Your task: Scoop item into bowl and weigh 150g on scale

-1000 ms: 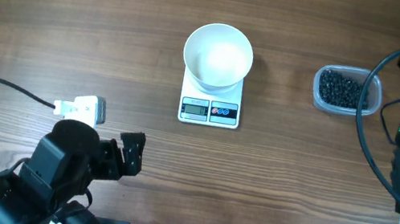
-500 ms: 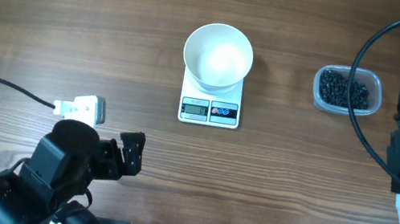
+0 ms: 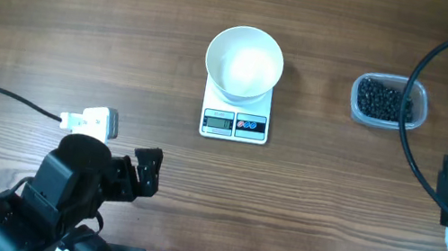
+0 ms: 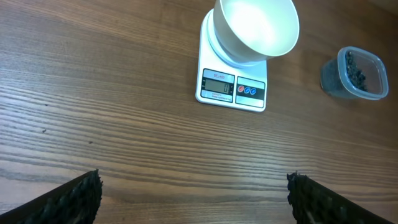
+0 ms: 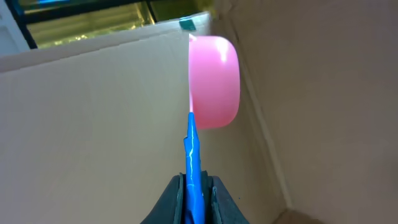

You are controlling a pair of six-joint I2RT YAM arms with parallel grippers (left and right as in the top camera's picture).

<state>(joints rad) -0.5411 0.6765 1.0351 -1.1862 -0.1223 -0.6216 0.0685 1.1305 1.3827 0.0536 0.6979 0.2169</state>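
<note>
Right wrist view. The right gripper (image 5: pixel 194 186) appears at the bottom edge, its two dark fingers (image 5: pixel 175 198) closed tightly on the thin blue handle (image 5: pixel 191 149) of a scoop (image 5: pixel 214 81). The handle runs straight up from the fingers to a pink, rounded cup seen side-on, which appears empty. Behind the scoop stand plain cardboard panels (image 5: pixel 93 112), meeting at a crease on the right. A strip of yellow and blue background (image 5: pixel 81 12) shows above the cardboard's upper edge.

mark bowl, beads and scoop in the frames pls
bowl (image 3: pixel 245 61), overhead, middle of its inside.
black beads (image 3: pixel 383 99), overhead, middle of the heap.
pink scoop (image 5: pixel 214 84), right wrist, outside of its cup.
</note>
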